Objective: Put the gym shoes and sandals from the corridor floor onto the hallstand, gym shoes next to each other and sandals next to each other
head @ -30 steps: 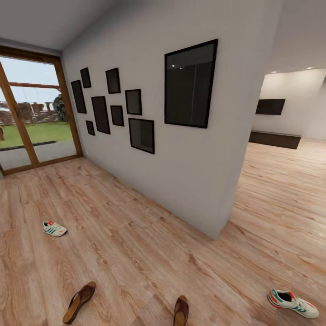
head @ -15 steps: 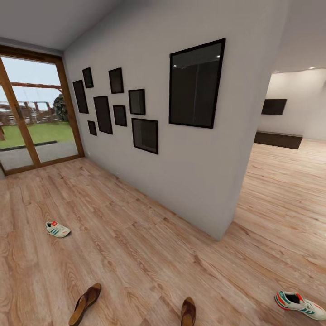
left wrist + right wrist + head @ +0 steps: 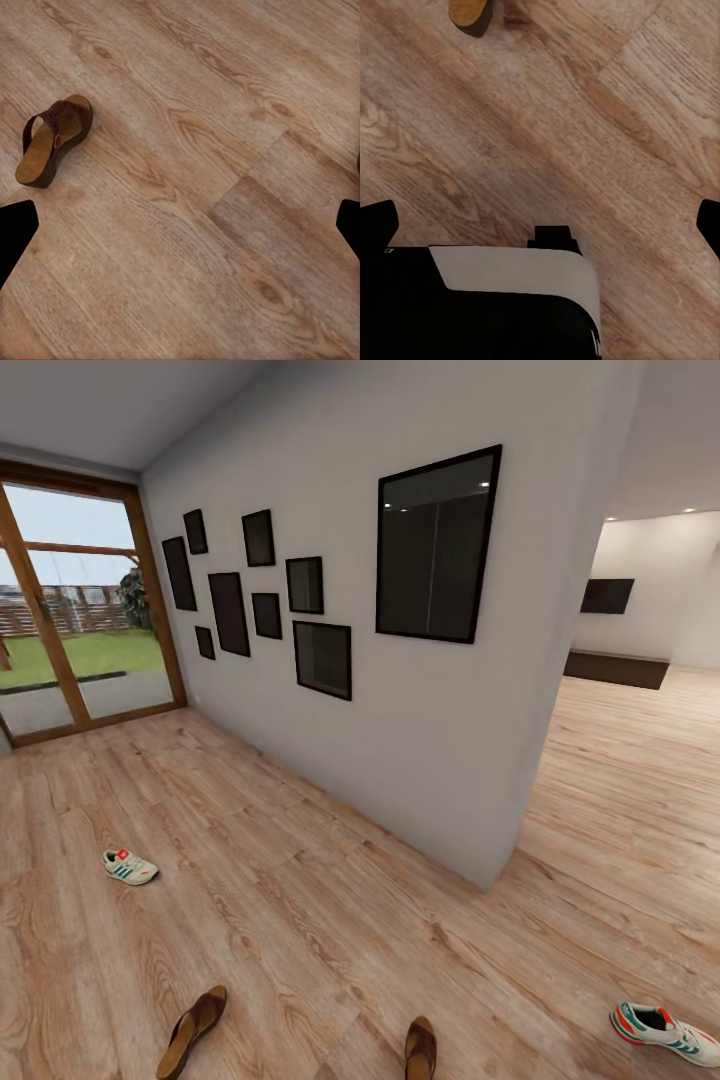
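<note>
Four shoes scattered over the corridor floor (image 3: 300, 880), all apart from each other.

From the head view, one gym shoe (image 3: 130, 867) lay out at about eight o'clock, well apart from the rest; the second gym shoe (image 3: 664, 1029) sat near, at roughly four o'clock, past the end of the dividing wall (image 3: 400, 740). One sandal (image 3: 191, 1030) lay close in at seven o'clock, the other sandal (image 3: 420, 1048) at around six, the two well apart. The wall ran from ten o'clock in to one, frames (image 3: 265, 600) hanging on it, a glass door (image 3: 70, 630) behind at eleven. Beyond the wall's end, a room opened at two o'clock.
</note>
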You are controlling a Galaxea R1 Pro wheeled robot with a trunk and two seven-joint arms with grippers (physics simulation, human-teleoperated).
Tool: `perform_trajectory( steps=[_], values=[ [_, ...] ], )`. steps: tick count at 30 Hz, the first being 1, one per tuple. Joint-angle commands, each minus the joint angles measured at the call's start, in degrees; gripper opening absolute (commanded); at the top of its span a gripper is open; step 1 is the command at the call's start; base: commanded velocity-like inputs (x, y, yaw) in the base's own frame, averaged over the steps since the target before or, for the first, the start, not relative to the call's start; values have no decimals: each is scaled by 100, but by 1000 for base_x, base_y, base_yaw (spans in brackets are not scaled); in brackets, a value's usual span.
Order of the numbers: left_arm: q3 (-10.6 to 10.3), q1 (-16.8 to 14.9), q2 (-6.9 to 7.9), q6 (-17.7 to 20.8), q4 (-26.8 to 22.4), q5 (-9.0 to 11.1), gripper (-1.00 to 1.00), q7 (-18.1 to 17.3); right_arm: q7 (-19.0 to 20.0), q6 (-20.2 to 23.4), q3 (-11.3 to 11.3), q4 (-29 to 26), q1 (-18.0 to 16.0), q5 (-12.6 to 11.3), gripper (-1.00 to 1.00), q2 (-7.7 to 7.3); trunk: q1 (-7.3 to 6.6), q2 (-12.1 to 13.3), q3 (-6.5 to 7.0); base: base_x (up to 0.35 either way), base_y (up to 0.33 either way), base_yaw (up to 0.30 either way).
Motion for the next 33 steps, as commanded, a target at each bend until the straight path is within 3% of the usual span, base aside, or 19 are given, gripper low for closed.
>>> perform_trajectory(
  steps=[1,33],
  values=[
    [4,-3,0,-17,4,4,100,1,-4,-14,-5,-1,-1,-3,100,1,0,-3,-5,0,1,0],
    [4,-3,0,-15,4,4,100,1,-7,-14,-7,-1,-1,-4,100,2,0,-3,-5,84,68,-9]
  ],
)
